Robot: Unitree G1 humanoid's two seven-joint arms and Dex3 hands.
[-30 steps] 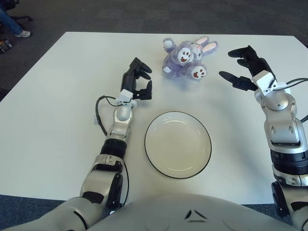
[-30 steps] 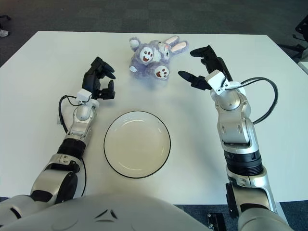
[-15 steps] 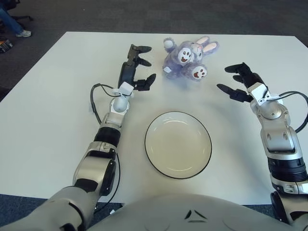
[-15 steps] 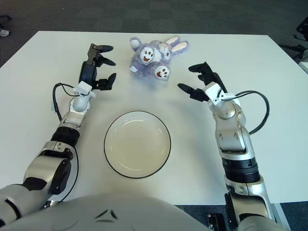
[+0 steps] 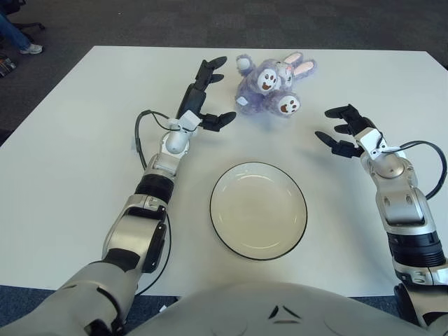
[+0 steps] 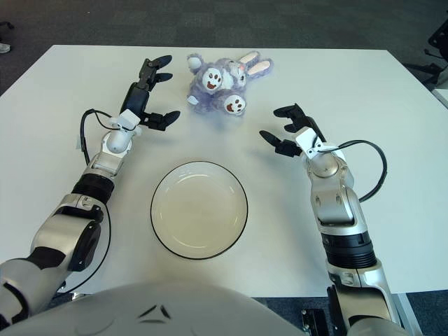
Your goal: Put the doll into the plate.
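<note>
A purple plush bunny doll [image 5: 273,85] with pink-lined ears and white paws lies on the white table [image 5: 70,140] at the far middle. An empty cream plate [image 5: 258,210] with a dark rim sits nearer, in the centre. My left hand [image 5: 210,94] hovers just left of the doll, fingers spread wide, a small gap from its side. On the other side, my right hand [image 5: 339,129] is open too and stands further from the doll, to its right and nearer me. Neither hand touches the doll.
Beyond the table's far edge lies dark carpet [image 5: 210,21]. A person's leg and shoe [image 5: 21,38] show at the far left corner. A black cable [image 5: 143,133] loops beside my left forearm, another [image 5: 430,150] by my right wrist.
My left hand has reached further forward and right toward the doll, with its fingers spreading. The right hand has drawn back toward me and lowered. Doll and plate have not moved.
</note>
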